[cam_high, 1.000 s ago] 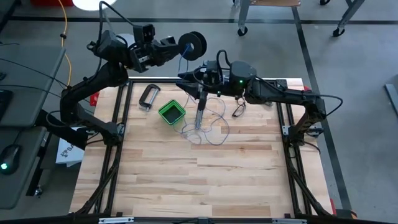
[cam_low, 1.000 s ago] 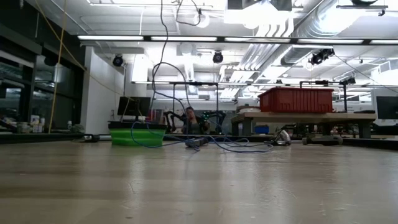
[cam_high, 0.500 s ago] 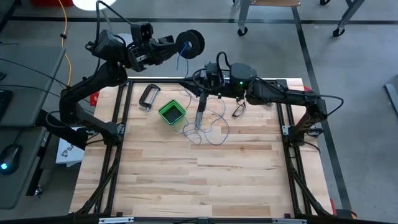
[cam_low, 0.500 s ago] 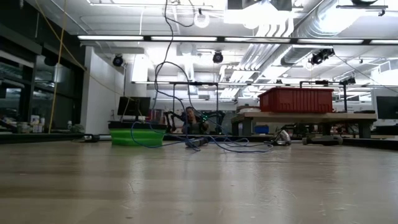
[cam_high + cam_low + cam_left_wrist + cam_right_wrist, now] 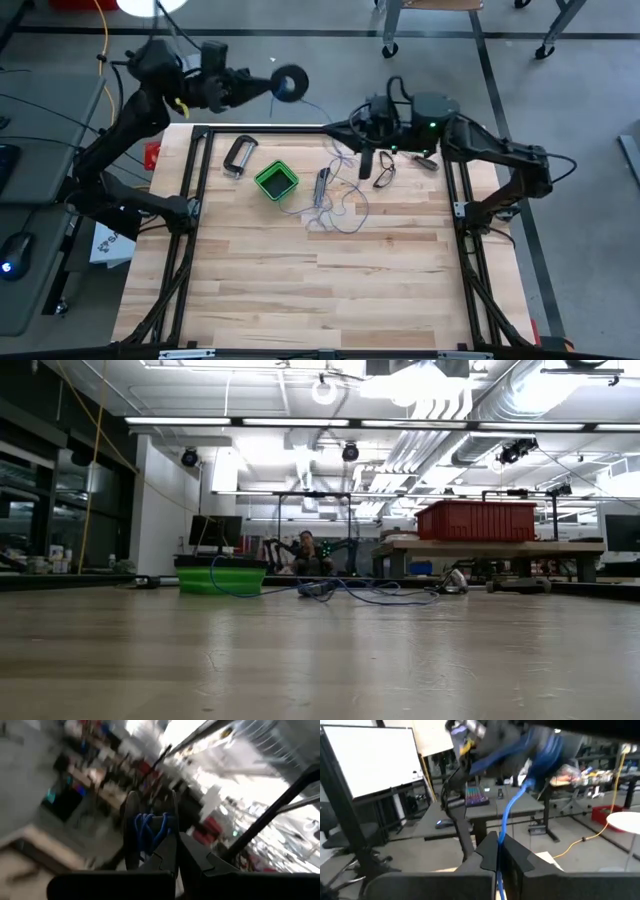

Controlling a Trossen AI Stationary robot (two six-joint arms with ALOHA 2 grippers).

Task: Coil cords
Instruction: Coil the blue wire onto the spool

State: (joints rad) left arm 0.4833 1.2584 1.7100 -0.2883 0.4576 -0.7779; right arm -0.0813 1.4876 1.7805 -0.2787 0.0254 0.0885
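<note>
Looking down from the high view, the left gripper holds the spool up beyond the table's far edge, its fingers clamped on it. The right gripper hangs over the far middle of the table, fingers pressed together. One wire runs from the spool down toward the right gripper, then falls in loose loops on the wood beside the green box. So the slack lies between the two arms, its long run slanting from the spool at the left toward the right gripper, which is the nearer to the pile. I count one spool, one wire, one green box, two arms.

At table height in the low view, the loops of wire lie flat at the far edge, trailing from the green box across to the right. Neither gripper shows here.

From the left wrist view, the left gripper's fingers close on the spool, which already carries blue turns.

From the right wrist view, the right gripper is pinched narrow on the wire, which rises in a slack curve from between its fingers toward the blurred spool. Winding, I judge, depends on keeping this stretch in line with the spool.
</note>
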